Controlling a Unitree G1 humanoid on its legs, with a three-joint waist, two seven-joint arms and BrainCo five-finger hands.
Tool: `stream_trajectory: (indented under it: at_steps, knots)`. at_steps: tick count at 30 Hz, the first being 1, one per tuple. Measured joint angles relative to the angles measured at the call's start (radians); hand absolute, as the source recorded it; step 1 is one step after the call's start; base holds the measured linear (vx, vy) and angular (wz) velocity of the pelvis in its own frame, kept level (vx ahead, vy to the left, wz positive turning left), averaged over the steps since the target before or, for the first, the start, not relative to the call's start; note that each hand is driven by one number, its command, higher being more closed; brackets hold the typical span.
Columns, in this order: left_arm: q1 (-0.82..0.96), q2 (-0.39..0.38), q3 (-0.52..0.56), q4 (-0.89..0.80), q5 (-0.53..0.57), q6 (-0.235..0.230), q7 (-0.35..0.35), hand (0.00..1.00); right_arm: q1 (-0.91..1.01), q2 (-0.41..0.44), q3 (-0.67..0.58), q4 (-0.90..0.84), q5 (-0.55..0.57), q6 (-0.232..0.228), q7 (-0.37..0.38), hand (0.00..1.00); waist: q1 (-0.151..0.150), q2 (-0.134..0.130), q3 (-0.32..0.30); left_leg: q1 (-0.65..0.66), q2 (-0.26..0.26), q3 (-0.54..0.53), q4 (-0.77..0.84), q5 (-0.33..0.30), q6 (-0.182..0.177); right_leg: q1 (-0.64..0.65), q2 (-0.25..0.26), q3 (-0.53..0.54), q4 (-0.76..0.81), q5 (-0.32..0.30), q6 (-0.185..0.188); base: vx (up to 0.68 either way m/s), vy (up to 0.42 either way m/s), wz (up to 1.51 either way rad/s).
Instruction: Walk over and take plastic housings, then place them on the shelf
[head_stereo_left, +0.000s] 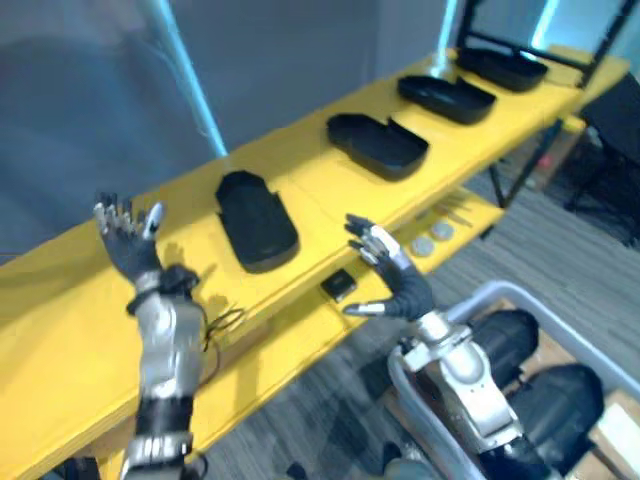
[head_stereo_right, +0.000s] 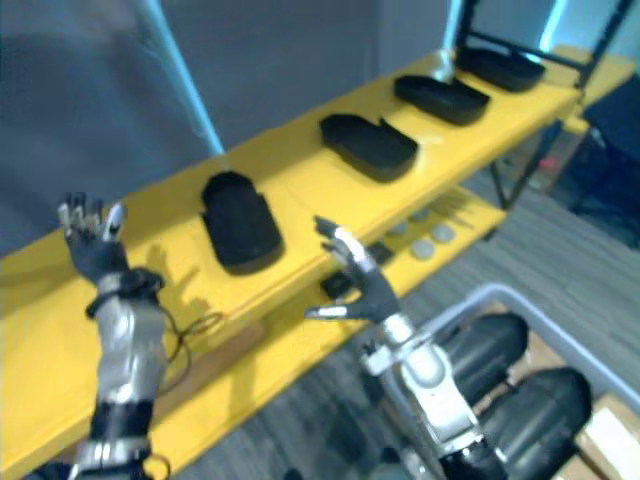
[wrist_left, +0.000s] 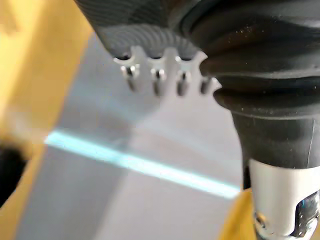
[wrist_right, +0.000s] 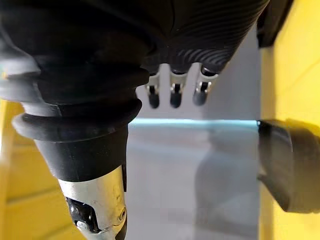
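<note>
1. Across the upper middle of the frame, we see four black plastic housings (head_stereo_left: 378, 143) in a row on the yellow shelf (head_stereo_left: 60, 300); the farthest one is hard to outline.
2. At left, our left hand (head_stereo_left: 128, 240) is raised, fingers spread, empty.
3. At centre, our right hand (head_stereo_left: 395, 280) is spread too, empty.
4. At lower right, dark shapes (head_stereo_left: 565, 395) in a grey bin (head_stereo_left: 500, 292) are cut off.

Plastic housings (head_stereo_left: 257, 222) look matt blk, smooth; shelf (head_stereo_left: 55, 295) top smooth yellow w/ slight sheen.

Housings (head_stereo_left: 256, 220) in row on shelf (head_stereo_left: 60, 300)
</note>
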Motion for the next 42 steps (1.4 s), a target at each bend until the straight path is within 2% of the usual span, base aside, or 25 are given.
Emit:
stream_trajectory:
  at_steps: [1, 3, 6, 8, 9, 14, 17, 19, 23, 24, 26, 28, 31, 35, 38, 42]
  knots:
    - [0.042, -0.007, 0.008, -0.018, 0.013, 0.0, -0.009, 0.0, 0.002, 0.0, -0.007, 0.005, 0.0, 0.003, 0.0, 0.0, 0.014, -0.003, -0.004, 0.0, -0.002, -0.007, 0.0, 0.0, -0.001, 0.002, -0.001, -0.003, 0.0, -0.003, 0.003, -0.05, -0.013, 0.37]
    - [0.163, -0.034, 0.031, -0.04, 0.086, 0.001, -0.024, 0.0, 0.005, 0.0, -0.02, 0.024, -0.011, 0.007, 0.0, 0.0, 0.047, -0.025, -0.023, -0.002, -0.021, -0.022, -0.021, 0.013, 0.001, 0.007, -0.018, -0.034, 0.0, -0.033, 0.012, -0.08, -0.024, 0.37]
    - [0.28, -0.081, 0.032, -0.035, 0.13, 0.021, -0.015, 0.0, 0.017, 0.0, -0.036, 0.029, -0.023, 0.007, -0.016, 0.0, 0.064, -0.031, -0.043, -0.003, -0.029, -0.05, -0.071, 0.042, 0.006, -0.004, -0.024, -0.069, 0.01, -0.045, 0.013, -0.08, -0.01, 0.31]
    - [0.344, -0.108, 0.033, -0.018, 0.186, 0.02, -0.014, 0.0, 0.019, 0.004, -0.051, 0.033, -0.053, 0.007, -0.069, 0.0, 0.072, -0.048, -0.051, -0.006, -0.033, -0.061, -0.071, 0.046, 0.001, -0.005, -0.029, -0.08, 0.02, -0.054, 0.016, -0.03, 0.008, 0.13]
    - [0.335, -0.14, 0.029, 0.019, 0.256, -0.118, -0.022, 0.0, 0.021, 0.062, -0.135, 0.096, -0.058, 0.007, -0.222, 0.0, 0.09, -0.091, -0.087, -0.021, -0.048, -0.073, -0.072, 0.057, 0.009, -0.021, -0.048, -0.096, 0.048, -0.052, 0.019, -0.01, 0.008, 0.04]
    - [0.33, -0.14, 0.03, 0.019, 0.256, -0.118, -0.022, 0.0, 0.025, 0.063, -0.156, 0.098, -0.058, 0.007, -0.221, 0.0, 0.083, -0.096, -0.084, -0.022, -0.047, -0.07, -0.071, 0.057, 0.009, -0.024, -0.048, -0.092, 0.05, -0.051, 0.019, 0.0, 0.0, 0.0]
    - [0.319, -0.14, 0.041, 0.054, 0.255, -0.118, -0.013, 0.0, 0.063, 0.074, -0.251, 0.097, -0.057, 0.005, -0.219, 0.0, 0.081, -0.098, -0.078, -0.038, -0.049, -0.075, -0.071, 0.061, 0.013, -0.034, -0.053, -0.096, 0.06, -0.051, 0.019, 0.0, 0.008, 0.05]
    - [0.315, -0.141, 0.065, 0.111, 0.253, -0.115, 0.005, 0.0, 0.078, 0.074, -0.319, 0.097, -0.048, 0.005, -0.219, 0.0, 0.075, -0.094, -0.051, -0.038, -0.055, -0.08, -0.072, 0.061, 0.014, -0.033, -0.06, -0.097, 0.068, -0.051, 0.02, -0.03, 0.033, 0.1]
    - [0.285, -0.14, 0.205, 0.367, 0.253, -0.087, 0.072, 0.0, 0.113, 0.073, -0.463, 0.096, -0.05, -0.012, -0.22, 0.0, 0.037, -0.094, -0.004, -0.055, -0.062, -0.083, -0.073, 0.054, 0.021, -0.038, -0.072, -0.114, 0.071, -0.046, 0.028, -0.05, 0.043, 0.15]
    - [0.276, -0.139, 0.246, 0.449, 0.253, -0.078, 0.091, 0.0, 0.115, 0.072, -0.491, 0.094, -0.085, -0.013, -0.227, 0.0, 0.036, -0.095, 0.004, -0.055, -0.061, -0.067, -0.073, 0.054, 0.021, -0.039, -0.073, -0.113, 0.071, -0.047, 0.029, 0.0, 0.0, 0.0]
    - [0.282, -0.14, 0.271, 0.491, 0.253, -0.066, 0.096, 0.0, 0.116, 0.066, -0.513, 0.092, -0.135, 0.001, -0.241, 0.0, 0.037, -0.101, 0.008, -0.057, -0.06, -0.064, -0.073, 0.052, 0.024, -0.041, -0.074, -0.113, 0.071, -0.049, 0.032, 0.02, 0.004, 0.01]
    - [0.298, -0.139, 0.27, 0.491, 0.256, -0.058, 0.087, 0.0, 0.119, 0.054, -0.532, 0.091, -0.152, 0.056, -0.239, 0.0, 0.041, -0.107, 0.011, -0.059, -0.058, -0.058, -0.073, 0.049, 0.027, -0.042, -0.072, -0.113, 0.069, -0.05, 0.034, 0.06, 0.005, 0.02]
    - [0.299, -0.135, 0.271, 0.491, 0.254, -0.054, 0.05, 0.0, 0.127, 0.044, -0.553, 0.092, -0.158, 0.082, -0.215, 0.0, 0.039, -0.101, 0.011, -0.074, -0.058, -0.059, -0.073, 0.046, 0.028, -0.055, -0.073, -0.111, 0.07, -0.05, 0.034, 0.07, 0.012, 0.04]
    - [0.298, -0.133, 0.253, 0.501, 0.256, -0.036, -0.009, 0.0, 0.136, 0.025, -0.578, 0.094, -0.128, 0.076, -0.158, 0.0, 0.034, -0.095, 0.008, -0.072, -0.058, -0.065, -0.069, 0.055, 0.025, -0.053, -0.073, -0.108, 0.077, -0.05, 0.034, 0.08, 0.019, 0.07]
    - [0.299, -0.129, 0.201, 0.555, 0.255, -0.029, -0.054, 0.0, 0.118, 0.005, -0.563, 0.094, -0.085, 0.054, -0.086, 0.0, 0.037, -0.095, 0.007, -0.068, -0.057, -0.067, -0.066, 0.056, 0.023, -0.052, -0.073, -0.103, 0.088, -0.051, 0.032, 0.05, 0.02, 0.07]
    - [0.301, -0.098, 0.071, 0.688, 0.256, 0.009, -0.11, 0.0, 0.032, -0.012, -0.462, 0.137, -0.058, 0.049, -0.028, 0.0, 0.042, -0.093, 0.008, -0.051, -0.054, -0.064, -0.066, 0.058, 0.02, -0.052, -0.073, -0.097, 0.105, -0.06, 0.019, -0.01, -0.004, -0.02]
